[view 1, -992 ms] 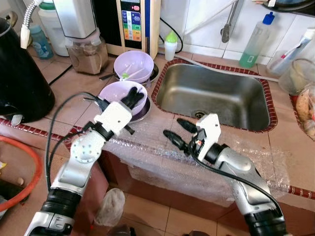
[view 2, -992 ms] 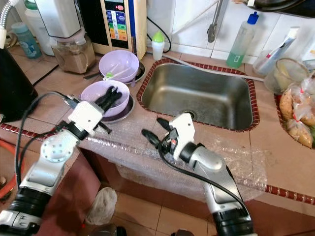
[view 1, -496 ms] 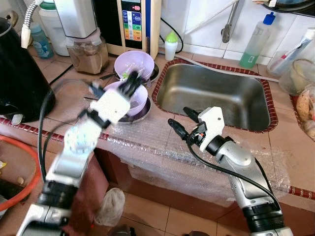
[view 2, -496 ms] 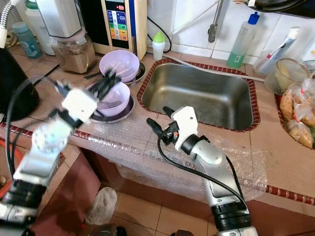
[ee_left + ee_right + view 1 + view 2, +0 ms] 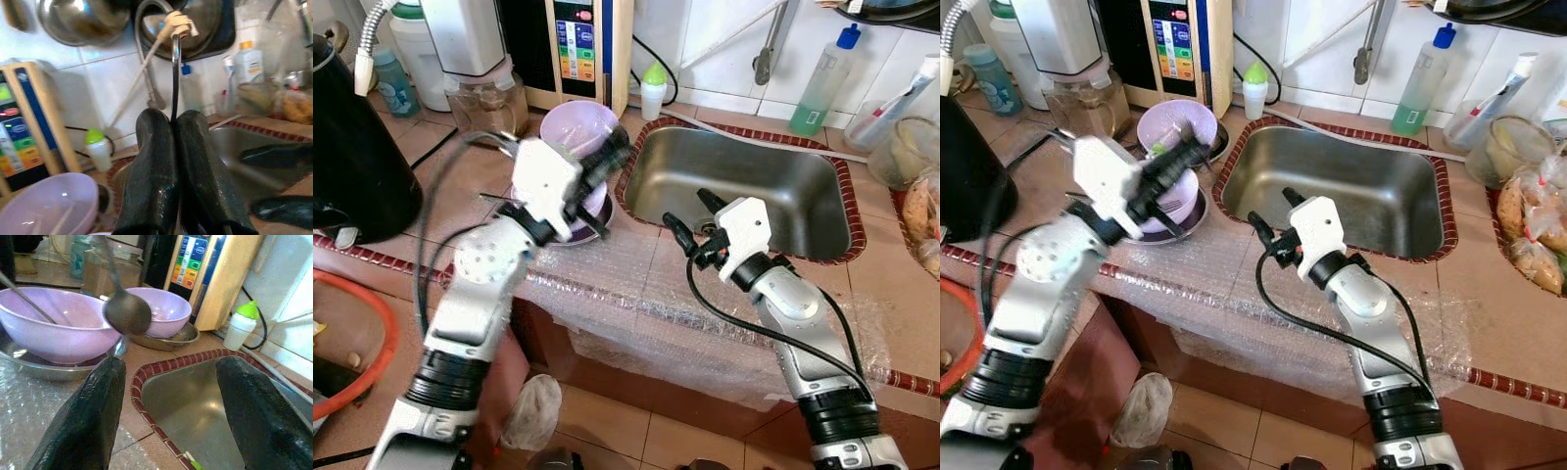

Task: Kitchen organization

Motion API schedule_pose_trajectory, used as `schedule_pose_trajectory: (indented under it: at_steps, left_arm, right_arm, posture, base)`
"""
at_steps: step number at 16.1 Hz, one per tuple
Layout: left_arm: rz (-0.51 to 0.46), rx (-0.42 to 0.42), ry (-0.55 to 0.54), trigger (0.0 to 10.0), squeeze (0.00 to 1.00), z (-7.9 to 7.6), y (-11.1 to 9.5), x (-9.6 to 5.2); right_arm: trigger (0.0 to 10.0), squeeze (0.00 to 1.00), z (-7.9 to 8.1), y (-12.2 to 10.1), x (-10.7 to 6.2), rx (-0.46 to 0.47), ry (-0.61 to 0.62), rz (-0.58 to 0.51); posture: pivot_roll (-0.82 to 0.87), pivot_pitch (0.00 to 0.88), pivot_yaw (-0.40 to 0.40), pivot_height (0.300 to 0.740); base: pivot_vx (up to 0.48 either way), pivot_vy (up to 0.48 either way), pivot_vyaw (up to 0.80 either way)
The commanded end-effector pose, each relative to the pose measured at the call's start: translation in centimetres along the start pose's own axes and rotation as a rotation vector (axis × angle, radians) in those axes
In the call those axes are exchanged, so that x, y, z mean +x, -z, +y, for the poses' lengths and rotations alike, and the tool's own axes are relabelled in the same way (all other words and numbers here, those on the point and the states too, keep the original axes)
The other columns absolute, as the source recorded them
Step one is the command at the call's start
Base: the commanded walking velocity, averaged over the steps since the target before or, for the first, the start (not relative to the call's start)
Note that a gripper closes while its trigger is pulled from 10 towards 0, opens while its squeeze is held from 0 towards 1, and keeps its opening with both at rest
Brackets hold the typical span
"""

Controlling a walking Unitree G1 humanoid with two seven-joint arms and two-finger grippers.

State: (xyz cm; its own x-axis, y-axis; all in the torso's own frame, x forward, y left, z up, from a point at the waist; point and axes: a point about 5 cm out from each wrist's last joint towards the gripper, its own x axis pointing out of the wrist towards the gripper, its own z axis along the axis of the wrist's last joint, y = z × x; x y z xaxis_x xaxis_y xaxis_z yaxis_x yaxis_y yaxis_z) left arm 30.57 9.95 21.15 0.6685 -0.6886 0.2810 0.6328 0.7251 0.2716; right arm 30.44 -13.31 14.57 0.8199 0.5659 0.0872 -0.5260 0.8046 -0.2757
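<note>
Two purple bowls stand left of the steel sink (image 5: pixel 754 186): a near bowl (image 5: pixel 54 328) on a steel plate with a utensil handle leaning in it, and a far bowl (image 5: pixel 576 122) behind it. My left gripper (image 5: pixel 607 162) hovers over the near bowl, shut on a thin metal spoon handle (image 5: pixel 174 78). The spoon's bowl (image 5: pixel 126 312) hangs in the air between the two purple bowls. My right gripper (image 5: pixel 689 210) is open and holds nothing, low over the counter at the sink's front left corner.
Bubble wrap (image 5: pixel 636 304) covers the counter's front edge. A black pot (image 5: pixel 352 147), a blender (image 5: pixel 484 88) and a water purifier (image 5: pixel 578 39) line the left and back. A green-capped bottle (image 5: pixel 652 90) and a detergent bottle (image 5: pixel 822 83) stand behind the sink.
My left gripper has lifted out of the near purple bowl and swung right toward the sink with the spoon. My right gripper has moved up to the sink's rim.
</note>
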Motion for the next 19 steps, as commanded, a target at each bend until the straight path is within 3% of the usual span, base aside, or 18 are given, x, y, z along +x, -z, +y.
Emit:
schedule_pose_trajectory:
  at_steps: [1,3,8,9,10,13,19]
  left_arm:
    - [0.010,-0.019,0.031,0.0,0.00,-0.3,0.0,0.3]
    - [0.026,-0.087,0.067,0.0,0.00,-1.0,0.4,0.8]
    - [0.066,-0.178,0.156,0.0,0.00,-2.5,0.9,1.3]
    - [0.074,-0.185,0.164,0.0,0.00,-2.7,1.1,1.3]
    - [0.074,-0.193,0.167,0.0,0.00,-2.8,1.0,1.4]
    - [0.076,-0.196,0.176,0.0,0.00,-3.1,1.1,1.4]
    - [0.076,-0.195,0.170,0.0,0.00,-3.0,1.1,1.5]
  right_arm:
    - [10.0,0.00,-0.1,-0.3,0.2,-0.009,-0.046,-0.002]
    - [10.0,0.00,-0.2,-1.0,0.5,0.011,-0.175,-0.002]
    - [10.0,0.00,-0.6,-1.4,1.6,-0.030,-0.196,-0.020]
    - [3.6,0.00,-0.3,-1.3,2.0,-0.015,-0.218,-0.021]
    - [0.0,0.00,0.0,-1.1,2.3,-0.011,-0.222,-0.018]
    - [0.0,0.00,-0.3,-0.7,2.8,-0.030,-0.210,0.005]
    - [0.0,0.00,-2.2,-0.5,3.3,0.025,-0.116,0.012]
  posture:
    - [-0.02,0.000,-0.004,0.740]
    - [-0.02,0.000,0.008,0.740]
    - [-0.02,0.000,0.013,0.740]
    - [-0.02,0.000,0.013,0.740]
    - [-0.02,0.000,0.013,0.740]
    - [-0.02,0.000,0.013,0.740]
    - [-0.03,0.000,0.007,0.740]
  base:
    - [0.000,0.000,0.00]
    - [0.000,0.000,0.00]
    - [0.000,0.000,0.00]
    - [0.000,0.000,0.00]
    - [0.000,0.000,0.00]
    - [0.000,0.000,0.00]
    - [0.000,0.000,0.00]
